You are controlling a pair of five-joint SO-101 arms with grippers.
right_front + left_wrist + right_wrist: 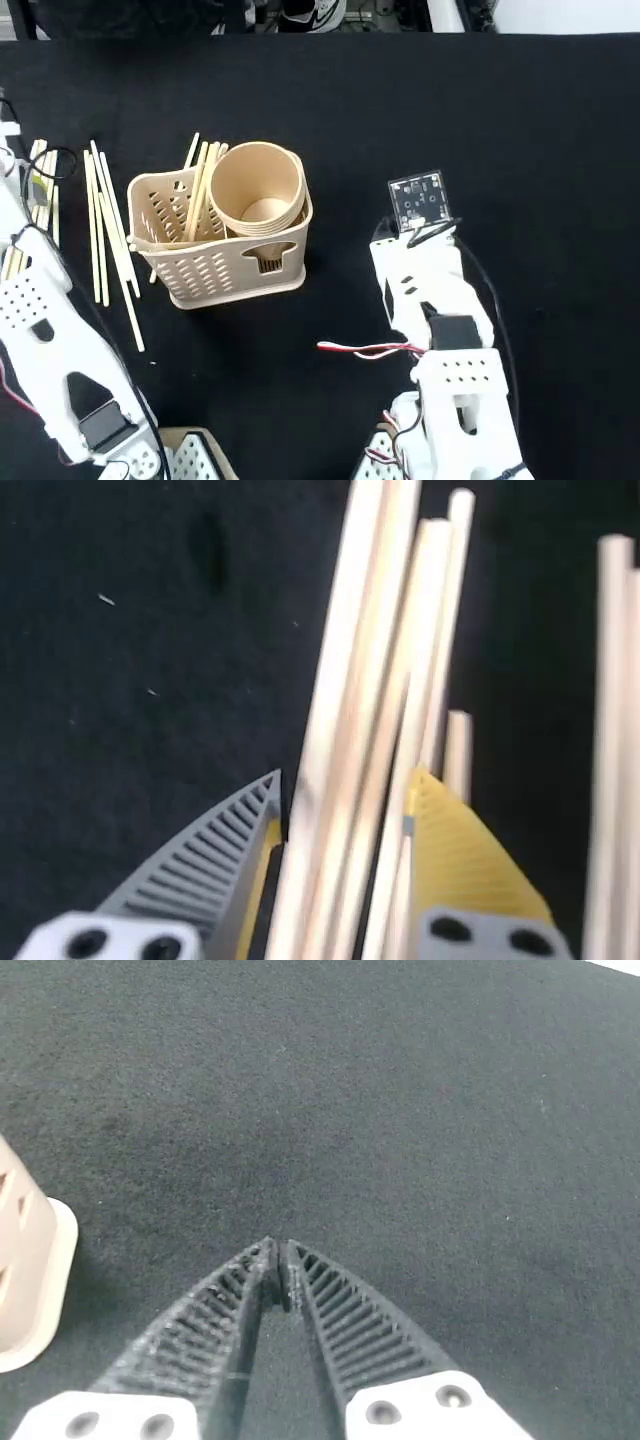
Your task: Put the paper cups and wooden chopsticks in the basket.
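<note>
Looking down, we are seeing one basket (215, 270) holding one cup stack (257, 190) and about four chopsticks (203, 185), with loose chopsticks (112, 245) lying beside it. Left gripper (345, 773) is straddling a chopstick bundle (380, 630). Right gripper (277, 1255) is hanging clenched, empty, near the basket (30, 1280).

The table (450, 100) I was working over was covered in black cloth. The basket (215, 262) stood upright on it, left of centre. Loose wooden chopsticks (108, 235) lay flat on the cloth just beside the basket's left wall, roughly parallel, running front to back. A few more lay near the table's left edge.
</note>
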